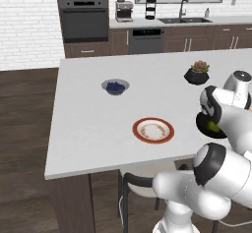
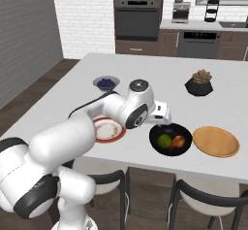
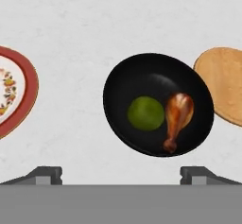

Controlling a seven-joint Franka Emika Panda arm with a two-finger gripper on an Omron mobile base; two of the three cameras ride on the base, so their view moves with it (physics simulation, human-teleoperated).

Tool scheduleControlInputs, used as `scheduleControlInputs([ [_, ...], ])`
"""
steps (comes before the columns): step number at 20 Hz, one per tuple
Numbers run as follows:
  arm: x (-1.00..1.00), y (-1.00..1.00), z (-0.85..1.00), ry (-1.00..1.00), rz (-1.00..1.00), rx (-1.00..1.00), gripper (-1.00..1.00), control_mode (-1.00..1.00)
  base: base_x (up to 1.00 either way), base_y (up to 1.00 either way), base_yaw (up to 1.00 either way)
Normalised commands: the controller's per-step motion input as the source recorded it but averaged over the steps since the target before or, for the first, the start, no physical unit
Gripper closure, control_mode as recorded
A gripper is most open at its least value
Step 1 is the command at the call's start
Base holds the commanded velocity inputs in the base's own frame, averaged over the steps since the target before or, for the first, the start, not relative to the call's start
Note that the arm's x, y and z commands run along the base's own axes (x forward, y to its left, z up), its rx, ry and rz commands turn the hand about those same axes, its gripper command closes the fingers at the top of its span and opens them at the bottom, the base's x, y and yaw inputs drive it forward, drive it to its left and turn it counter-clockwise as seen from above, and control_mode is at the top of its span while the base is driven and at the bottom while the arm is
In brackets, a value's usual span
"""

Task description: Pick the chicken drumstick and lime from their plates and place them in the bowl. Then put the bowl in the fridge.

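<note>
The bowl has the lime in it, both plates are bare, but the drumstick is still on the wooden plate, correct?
Not quite. The chicken drumstick is not on the wooden plate; it lies in the bowl beside the lime, as the hand view shows. Both plates are bare, the red-rimmed plate included.

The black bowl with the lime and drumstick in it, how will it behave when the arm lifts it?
The bowl looks rigid and glossy, so it may slip. The round lime lies loose and would probably roll if it tilts. The drumstick may slide too.
</note>
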Motion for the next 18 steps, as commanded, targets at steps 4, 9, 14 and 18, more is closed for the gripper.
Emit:
scheduleControlInputs([
  [4,0.35,0.43,-0.09,0.02,-0.03,-0.05,-1.00,-1.00,0.00,0.00,0.00],
  [9,0.34,0.07,0.00,0.12,0.00,0.00,-1.00,-1.00,0.00,0.00,0.00],
  [14,0.28,0.00,-0.08,0.09,0.00,0.00,-1.00,-1.00,0.00,0.00,0.00],
  [18,0.16,-0.01,-0.20,0.01,0.00,0.00,-1.00,-1.00,0.00,0.00,0.00],
])
